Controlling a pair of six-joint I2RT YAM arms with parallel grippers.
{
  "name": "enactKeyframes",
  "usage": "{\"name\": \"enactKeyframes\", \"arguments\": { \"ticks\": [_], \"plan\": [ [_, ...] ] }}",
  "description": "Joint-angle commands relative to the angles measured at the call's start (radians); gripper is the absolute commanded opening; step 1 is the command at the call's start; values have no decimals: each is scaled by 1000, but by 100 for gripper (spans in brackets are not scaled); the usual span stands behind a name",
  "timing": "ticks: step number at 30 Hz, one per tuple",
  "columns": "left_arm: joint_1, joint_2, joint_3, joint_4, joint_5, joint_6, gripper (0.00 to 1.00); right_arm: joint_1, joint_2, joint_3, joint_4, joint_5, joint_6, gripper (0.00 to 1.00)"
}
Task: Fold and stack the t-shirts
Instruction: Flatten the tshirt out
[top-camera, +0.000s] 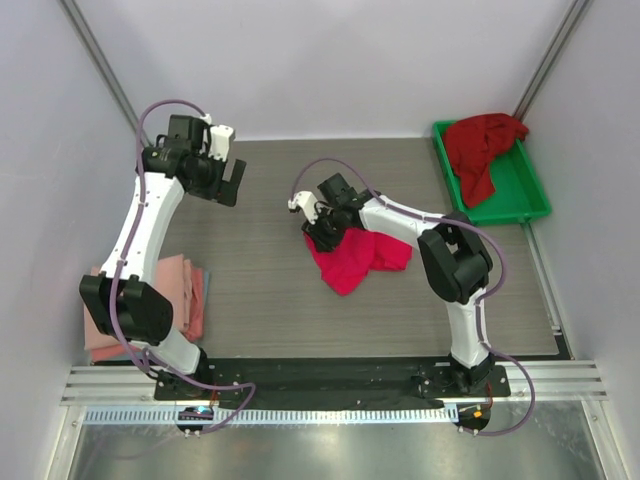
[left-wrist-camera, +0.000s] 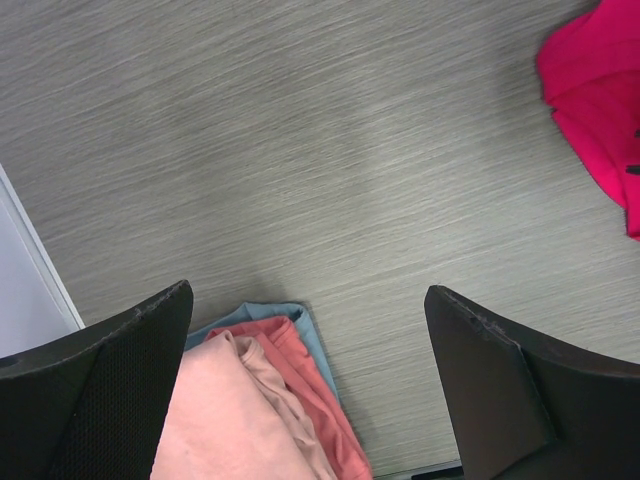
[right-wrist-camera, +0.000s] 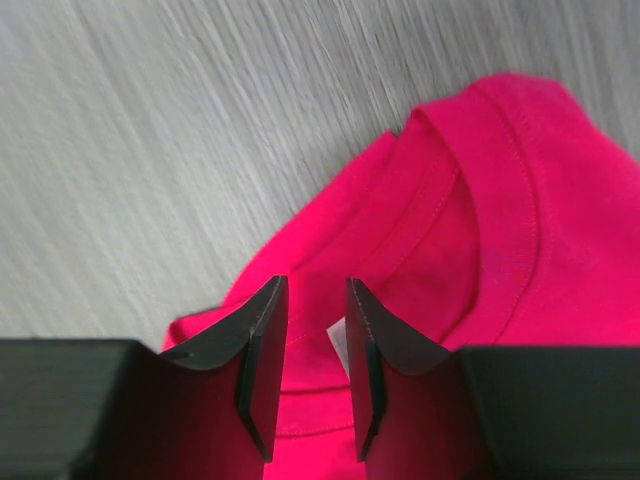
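Note:
A bright pinkish-red t-shirt (top-camera: 355, 258) lies crumpled in the middle of the table; it also shows in the left wrist view (left-wrist-camera: 598, 110). My right gripper (top-camera: 318, 232) sits at its upper left edge. In the right wrist view the gripper (right-wrist-camera: 315, 285) has its jaws part open over the collar area of the shirt (right-wrist-camera: 480, 200), with a white label between them. My left gripper (top-camera: 232, 185) is open and empty above the far left of the table (left-wrist-camera: 308, 290). Pale salmon-pink folded t-shirts (top-camera: 150, 300) are stacked at the near left (left-wrist-camera: 240, 410). A darker crimson t-shirt (top-camera: 480, 145) lies in the tray.
A green plastic tray (top-camera: 525, 195) stands at the back right corner. A blue cloth (left-wrist-camera: 300, 320) lies under the folded stack. White walls enclose the table on the left, back and right. A metal rail (top-camera: 330, 380) runs along the near edge.

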Motion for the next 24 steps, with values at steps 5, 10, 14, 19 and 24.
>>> {"name": "enactKeyframes", "arguments": {
  "ticks": [5, 10, 14, 19, 24],
  "plan": [
    [29, -47, -18, 33, 25, -17, 98, 20, 18, 32, 0, 121, -18, 30],
    [33, -39, -7, 34, 19, -19, 98, 18, -4, 13, -3, 185, -15, 29],
    [35, -33, 5, 30, 10, -14, 98, 18, -28, 16, 1, 211, -11, 30],
    [36, -25, 3, 33, 10, -11, 98, 18, -64, 22, 8, 253, -11, 36],
    [38, -3, 20, 34, 19, -12, 98, 17, -38, 36, -66, 216, -26, 45]
  ]
}}
